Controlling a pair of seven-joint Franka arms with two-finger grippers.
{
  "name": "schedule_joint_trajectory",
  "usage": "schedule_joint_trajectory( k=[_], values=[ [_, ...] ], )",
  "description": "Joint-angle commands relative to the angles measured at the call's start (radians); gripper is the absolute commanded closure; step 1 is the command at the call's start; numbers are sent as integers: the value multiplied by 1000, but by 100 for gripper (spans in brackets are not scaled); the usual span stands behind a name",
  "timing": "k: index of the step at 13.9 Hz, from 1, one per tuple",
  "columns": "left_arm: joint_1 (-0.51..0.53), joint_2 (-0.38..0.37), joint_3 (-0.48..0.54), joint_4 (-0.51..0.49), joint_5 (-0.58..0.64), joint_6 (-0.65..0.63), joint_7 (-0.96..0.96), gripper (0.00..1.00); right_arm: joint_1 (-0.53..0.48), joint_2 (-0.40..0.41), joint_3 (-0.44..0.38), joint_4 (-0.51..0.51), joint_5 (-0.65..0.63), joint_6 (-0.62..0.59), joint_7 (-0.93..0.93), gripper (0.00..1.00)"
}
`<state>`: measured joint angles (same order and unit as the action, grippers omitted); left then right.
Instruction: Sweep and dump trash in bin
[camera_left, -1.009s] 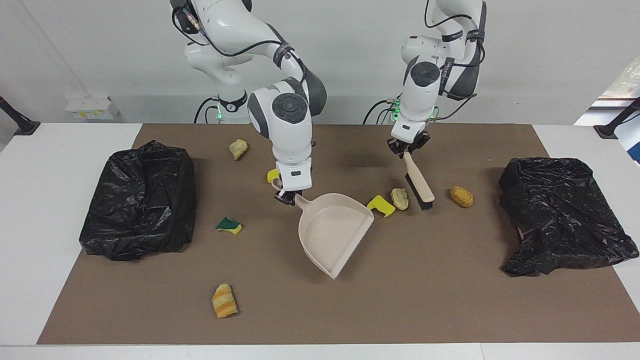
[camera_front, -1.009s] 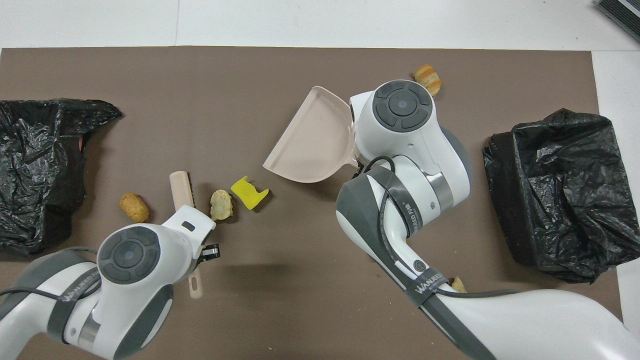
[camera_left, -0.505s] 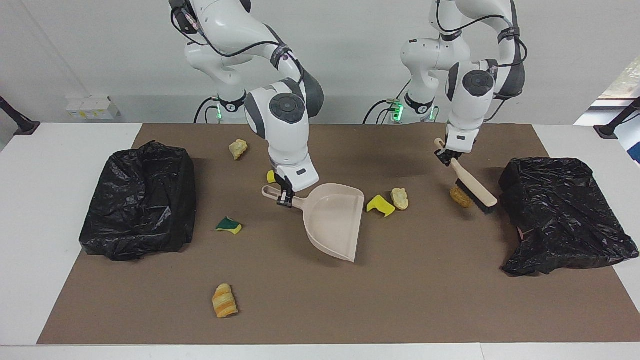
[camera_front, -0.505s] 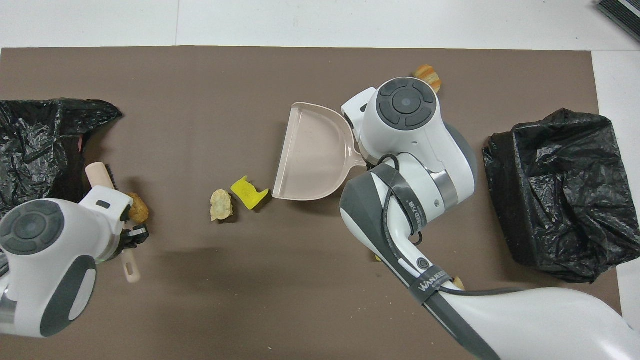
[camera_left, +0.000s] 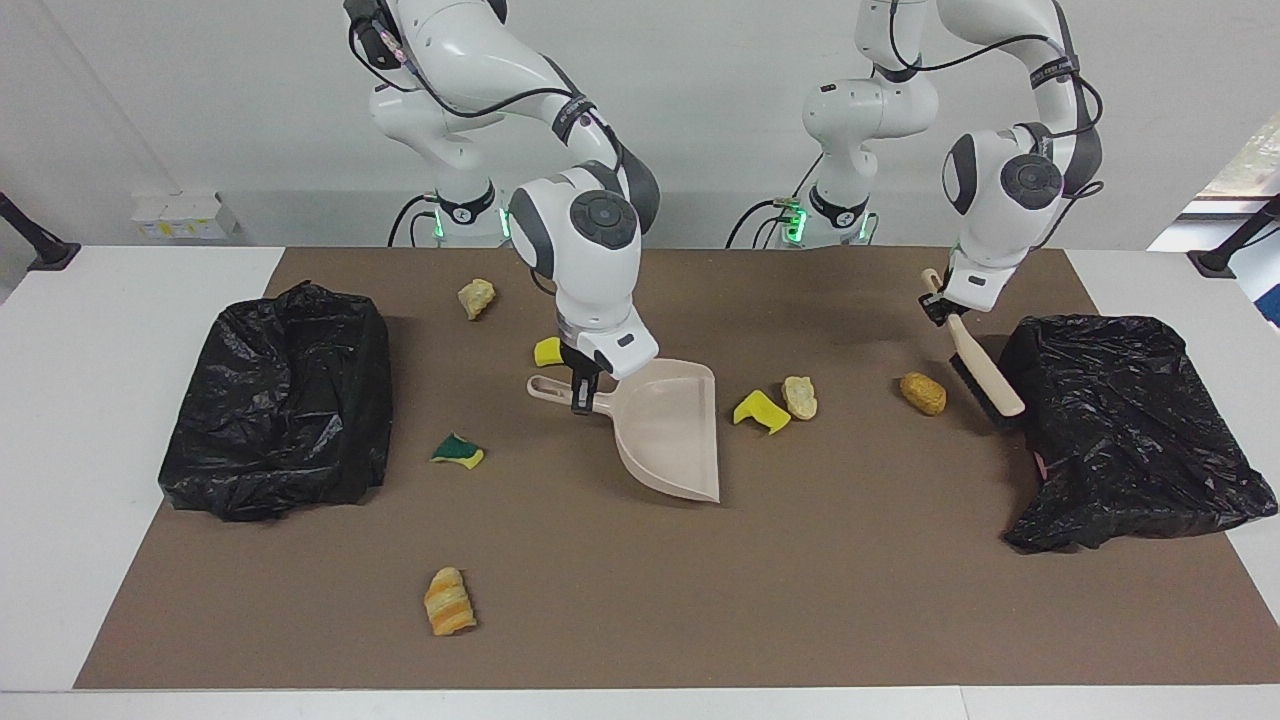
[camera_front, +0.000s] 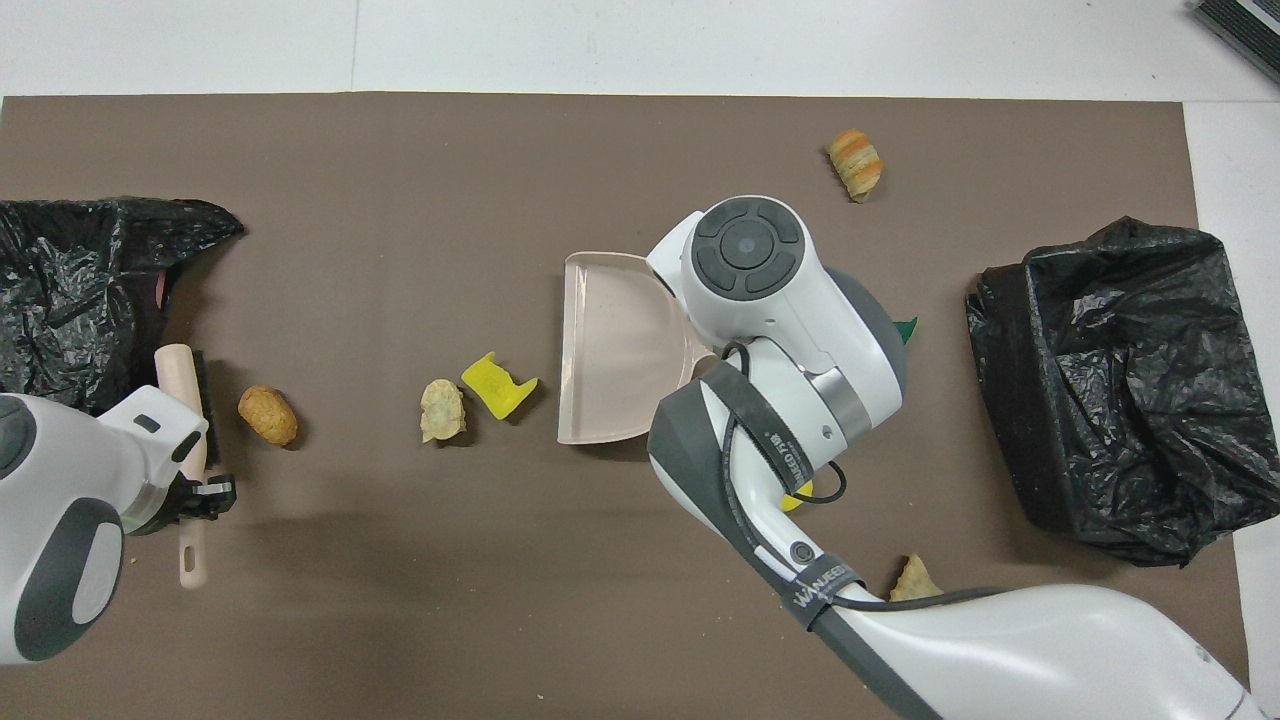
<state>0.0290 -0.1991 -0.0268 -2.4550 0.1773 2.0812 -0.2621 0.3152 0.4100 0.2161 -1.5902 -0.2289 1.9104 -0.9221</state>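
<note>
— What is gripped by each claw?

— The dustpan (camera_left: 668, 430) is grasped by its handle in the right gripper (camera_left: 582, 398), its mouth turned toward the yellow sponge bit (camera_left: 760, 411); the brush (camera_left: 981, 372) is clenched in the left gripper (camera_left: 936, 308), bristles down beside the black bag (camera_left: 1120, 430).

— Where is the trash found?

— Scattered on the brown mat (camera_left: 850, 600); a sponge bit and a bread lump (camera_left: 799, 396) are seen just beside the dustpan; a brown lump (camera_left: 922, 392) is seen near the brush; the rest is spread toward the other bag (camera_left: 280, 400).
</note>
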Motion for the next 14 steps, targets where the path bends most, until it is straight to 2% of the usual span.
schedule_joint_trajectory(
  k=[1, 5, 7, 9, 12, 13, 14],
  values=[
    [-91, 26, -4, -1, -86, 16, 11, 100, 1, -16, 8, -36, -23, 9, -17, 100],
    [-213, 38, -5, 7, -229, 69, -9, 100, -4, -20, 8, -115, -20, 84, -29, 100],
    [-311, 70, -5, 10, -278, 100, -83, 100, -4, -22, 8, -116, -20, 84, -26, 100],
    [-368, 84, -7, 16, -300, 173, -138, 100, -2, -22, 8, -114, -20, 81, -15, 100],
    [-454, 104, -8, 51, -387, 192, -141, 100, -2, -22, 8, -112, -20, 81, -15, 100],
    [-483, 122, -10, 76, -401, 192, -141, 100, -2, -22, 8, -112, -20, 79, -15, 100],
    [-523, 174, -10, 115, -433, 212, -141, 100, -2, -22, 8, -112, -20, 82, -15, 100]
  ],
)
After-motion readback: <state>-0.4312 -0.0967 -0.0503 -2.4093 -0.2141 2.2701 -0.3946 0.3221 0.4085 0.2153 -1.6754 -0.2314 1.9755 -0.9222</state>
